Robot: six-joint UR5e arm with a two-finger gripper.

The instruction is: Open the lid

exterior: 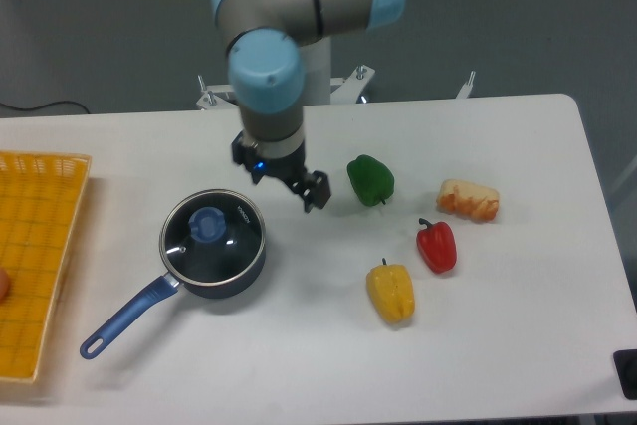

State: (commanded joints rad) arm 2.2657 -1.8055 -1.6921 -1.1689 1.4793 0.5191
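The round clear glass lid with its metal rim and light blue centre knob sits flat and closed on the dark blue long-handled saucepan, so as far as I can see nothing of the job is done yet. The saucepan stands on the white tabletop, its handle running down and away to the lower left of the lid.

The arm's two-finger gripper hangs up and to the right of the lid's knob, near the saucepan's far rim but apart from it. It touches nothing. Its jaws look spread, with one dark finger sticking out on the side away from the saucepan, and they have hold of nothing; from this angle I cannot judge exactly how wide the gap is.

By my reckoning the whole task is still ahead: the gripper has to come over the knob, drop onto it, close, and lift the lid clear of the saucepan. The knob is small and smooth-looking, so the approach will want to be well centred.

Further out from the saucepan, beyond the gripper, lie a green bell pepper, a red bell pepper, a yellow bell pepper and a pale orange-and-white bread-like piece, all well apart from the lid. On the saucepan's other side sits an orange mesh basket at the tabletop's edge.
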